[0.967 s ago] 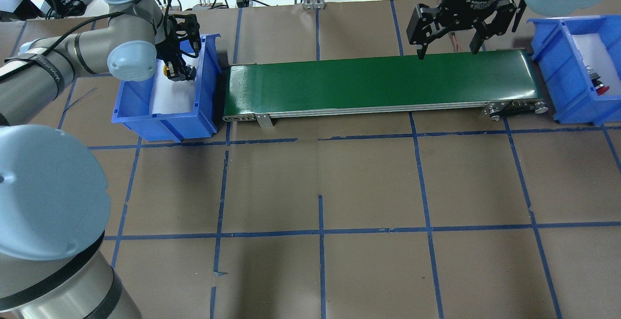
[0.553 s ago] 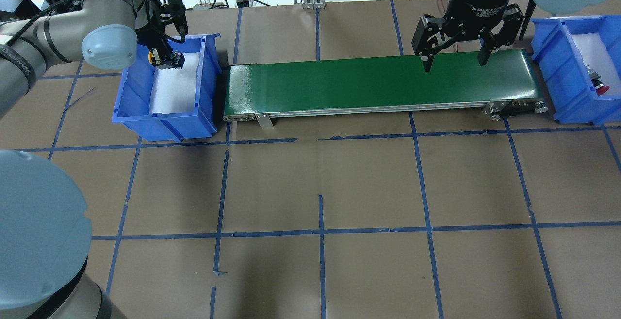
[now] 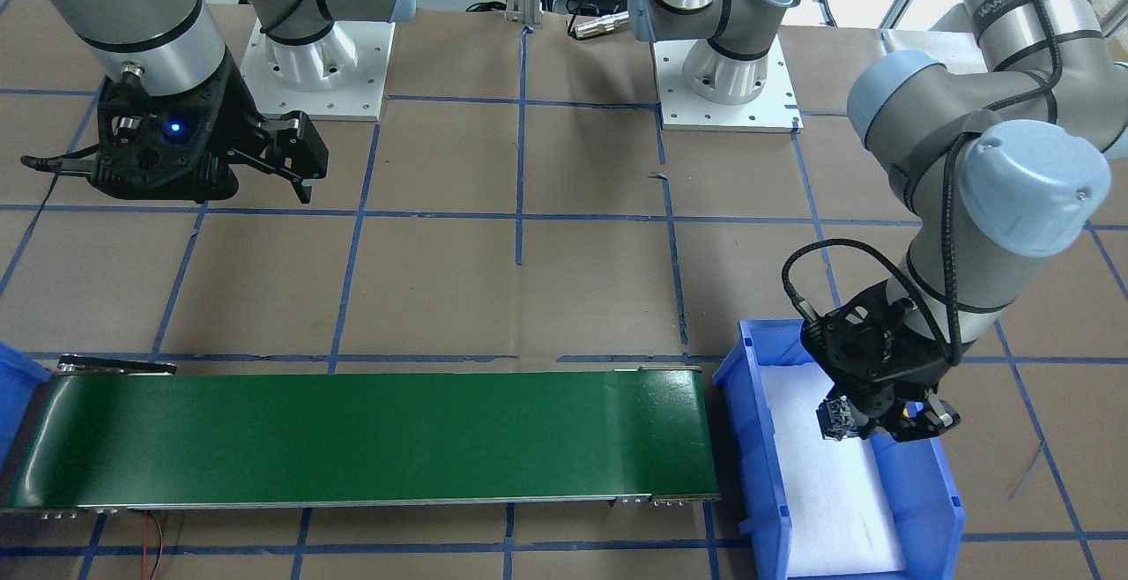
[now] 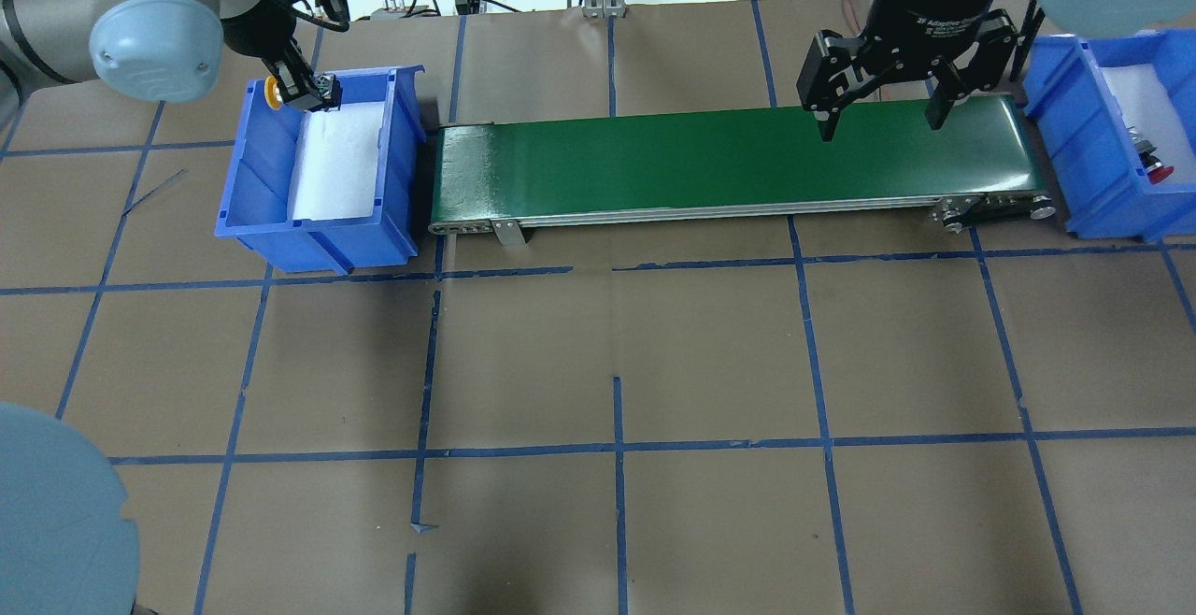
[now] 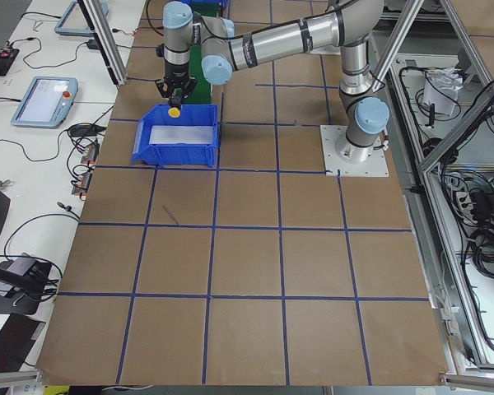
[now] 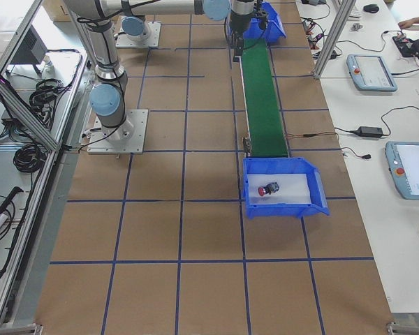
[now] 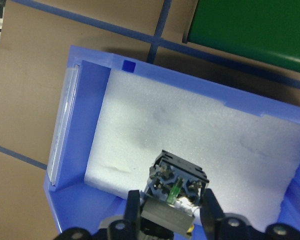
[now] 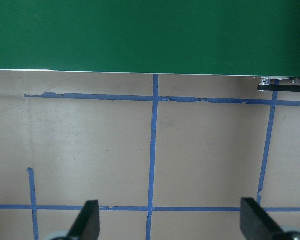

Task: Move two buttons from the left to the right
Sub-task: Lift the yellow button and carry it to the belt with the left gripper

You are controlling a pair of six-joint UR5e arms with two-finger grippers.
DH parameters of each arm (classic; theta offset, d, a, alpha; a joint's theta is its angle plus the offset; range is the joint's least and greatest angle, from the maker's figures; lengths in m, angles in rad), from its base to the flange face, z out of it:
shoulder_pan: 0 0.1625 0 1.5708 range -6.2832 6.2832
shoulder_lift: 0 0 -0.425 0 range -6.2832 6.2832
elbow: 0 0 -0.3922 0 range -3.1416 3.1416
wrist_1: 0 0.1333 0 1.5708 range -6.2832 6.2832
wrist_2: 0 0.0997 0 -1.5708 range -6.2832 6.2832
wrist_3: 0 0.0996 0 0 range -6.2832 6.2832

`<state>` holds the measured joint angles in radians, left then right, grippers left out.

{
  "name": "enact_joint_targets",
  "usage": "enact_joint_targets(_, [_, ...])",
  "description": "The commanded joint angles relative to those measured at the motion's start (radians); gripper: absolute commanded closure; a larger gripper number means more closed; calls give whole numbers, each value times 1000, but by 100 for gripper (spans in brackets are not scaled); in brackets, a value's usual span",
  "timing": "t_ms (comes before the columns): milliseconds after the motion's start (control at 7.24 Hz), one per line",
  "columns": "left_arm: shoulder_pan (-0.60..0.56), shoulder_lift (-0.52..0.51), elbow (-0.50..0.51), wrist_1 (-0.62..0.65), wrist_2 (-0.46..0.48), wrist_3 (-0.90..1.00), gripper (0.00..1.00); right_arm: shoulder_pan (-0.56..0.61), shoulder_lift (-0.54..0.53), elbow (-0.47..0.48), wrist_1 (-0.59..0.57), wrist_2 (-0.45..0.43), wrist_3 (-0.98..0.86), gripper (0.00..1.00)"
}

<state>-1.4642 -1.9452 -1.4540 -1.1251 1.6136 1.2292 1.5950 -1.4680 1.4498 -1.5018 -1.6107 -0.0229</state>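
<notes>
Lifted since a second ago, the left gripper (image 4: 304,96) now hangs higher and further back over the left bin (image 4: 252,213) in the overhead view, carrying the yellow button (image 4: 272,92) up with it. The pick looks done, so I judge the carry to the belt (image 4: 729,162) comes next. Its jaws are clenched on the button, whose cap juts out to one side of them. The right gripper (image 4: 878,120) has barely shifted. It hangs spread wide above the belt's far end with nothing between its jaws. The red button (image 4: 1157,173) lies off to its side in the right bin (image 4: 1074,148), so half the job seems finished.

From the front, the button's grey base pokes out beyond the left jaws, above the foam pad (image 3: 820,474).

The left side view shows the yellow cap just beneath that gripper.

The right side view shows the red button resting well apart from both grippers.

At the left wrist, the base sits pinched squarely between the left fingers (image 7: 133,210).

At the right wrist, the right fingers (image 8: 90,220) stand apart over bare table.
</notes>
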Motion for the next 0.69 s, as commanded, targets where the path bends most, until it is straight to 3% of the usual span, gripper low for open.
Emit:
enact_joint_targets(0, [-86,-9,1,8,9,-127,77,0,-9,7,-3,0,-2,1])
enact_joint_targets(414, [-165,-35,0,31,6,-237,76,0,-44,67,-44,-1,-2,1])
enact_joint_targets(553, [-194,-58,0,41,8,-285,82,0,-46,78,-49,0,0,1])
